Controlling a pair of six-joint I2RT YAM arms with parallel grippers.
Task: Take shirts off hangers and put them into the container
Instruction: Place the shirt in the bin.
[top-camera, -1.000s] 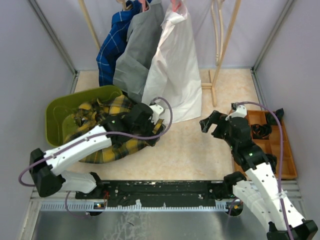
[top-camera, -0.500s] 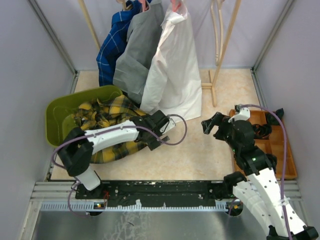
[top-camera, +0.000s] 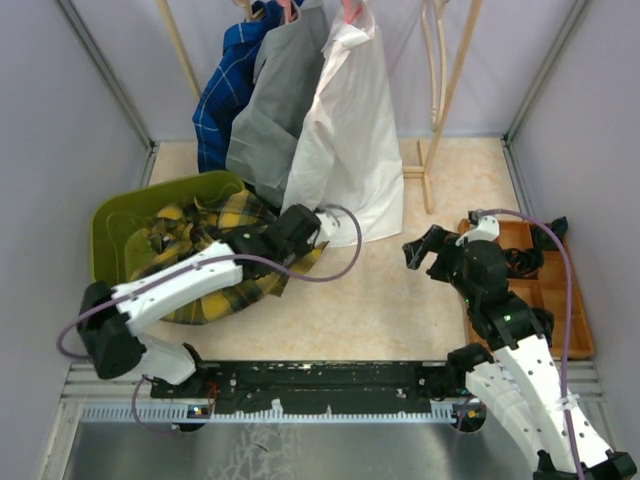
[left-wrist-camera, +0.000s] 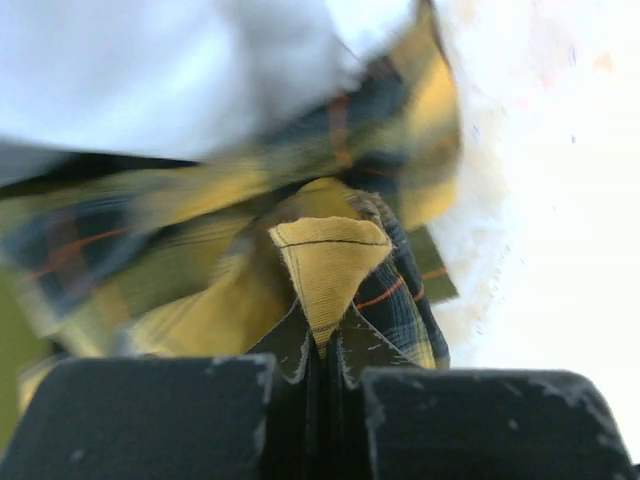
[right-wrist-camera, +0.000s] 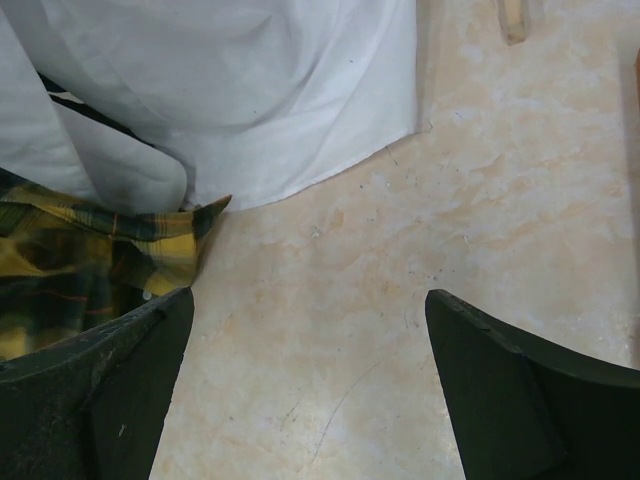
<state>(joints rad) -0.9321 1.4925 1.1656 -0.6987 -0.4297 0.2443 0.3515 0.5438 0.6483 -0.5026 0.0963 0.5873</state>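
One shirt is off: the yellow plaid shirt (top-camera: 205, 262) lies half in the green container (top-camera: 108, 222), with the rest spilling over its near rim onto the table (top-camera: 400, 310). Your left gripper (left-wrist-camera: 318, 352) is clamped on a fold of that plaid, likely so you can drag the overhang inside. Your right gripper (right-wrist-camera: 310, 310) hovers with its jaws wide apart and holds nothing. It sits near the white shirt (top-camera: 352, 140) hem, probably staged for it. The white shirt, grey shirt (top-camera: 268, 115) and blue shirt (top-camera: 225, 95) hang at the back.
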